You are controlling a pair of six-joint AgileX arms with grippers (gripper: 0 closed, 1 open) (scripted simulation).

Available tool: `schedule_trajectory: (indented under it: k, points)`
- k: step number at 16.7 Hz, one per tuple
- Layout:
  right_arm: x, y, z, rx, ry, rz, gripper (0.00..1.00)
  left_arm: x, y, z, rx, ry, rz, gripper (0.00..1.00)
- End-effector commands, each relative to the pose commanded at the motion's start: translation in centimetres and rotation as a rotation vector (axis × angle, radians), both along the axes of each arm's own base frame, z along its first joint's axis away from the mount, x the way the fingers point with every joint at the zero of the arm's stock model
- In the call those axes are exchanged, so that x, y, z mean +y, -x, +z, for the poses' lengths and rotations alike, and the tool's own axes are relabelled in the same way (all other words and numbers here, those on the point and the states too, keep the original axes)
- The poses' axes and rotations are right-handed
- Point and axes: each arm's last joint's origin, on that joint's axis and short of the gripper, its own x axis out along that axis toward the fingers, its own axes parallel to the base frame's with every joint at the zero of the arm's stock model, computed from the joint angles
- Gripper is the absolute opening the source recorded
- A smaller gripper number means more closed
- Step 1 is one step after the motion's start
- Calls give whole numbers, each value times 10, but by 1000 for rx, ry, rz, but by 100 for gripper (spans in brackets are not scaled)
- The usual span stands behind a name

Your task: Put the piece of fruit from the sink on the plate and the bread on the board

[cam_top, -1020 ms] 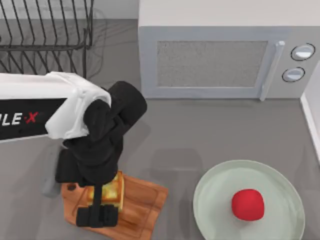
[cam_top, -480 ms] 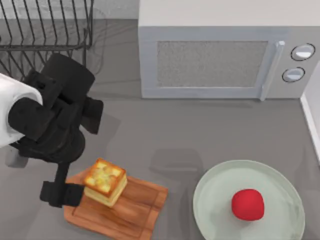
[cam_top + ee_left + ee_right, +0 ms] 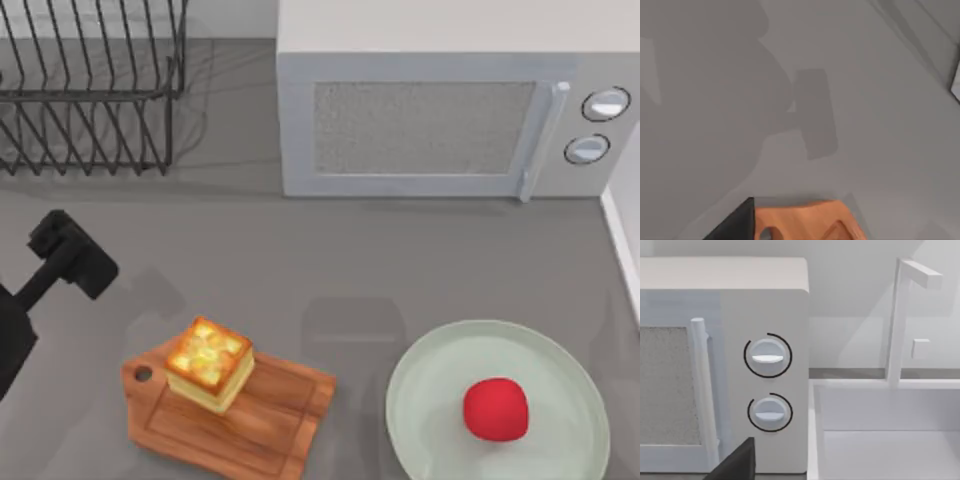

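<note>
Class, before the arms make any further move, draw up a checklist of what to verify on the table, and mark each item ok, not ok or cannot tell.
1. Bread rests on the board: ok.
2. Piece of fruit lies on the plate: ok.
3. Left tool is off the bread, at the table's left edge: ok.
4. Left tool open or shut: cannot tell.
5. Bread upright, inside the board's edges: ok.
6. Microwave door shut: ok.

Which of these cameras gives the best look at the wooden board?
The top view: the whole board lies in sight at the table's front left, handle hole and all, with the bread sitting on it. The left wrist view catches just its handle end at the picture's edge. The right wrist view faces the microwave and sink instead.
</note>
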Motion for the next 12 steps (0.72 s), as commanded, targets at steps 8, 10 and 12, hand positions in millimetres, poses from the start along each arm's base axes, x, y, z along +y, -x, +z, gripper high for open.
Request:
schedule_trajectory:
  k: [8, 10, 12]
  points:
    - [0, 0, 0, 0, 0, 0, 100, 37, 50, -31, -623, -613, -184, 100]
    - [0, 0, 0, 0, 0, 0, 100, 40, 54, -34, -719, -723, -164, 100]
    - [0, 0, 0, 0, 0, 0, 100, 43, 56, -36, -774, -791, -145, 100]
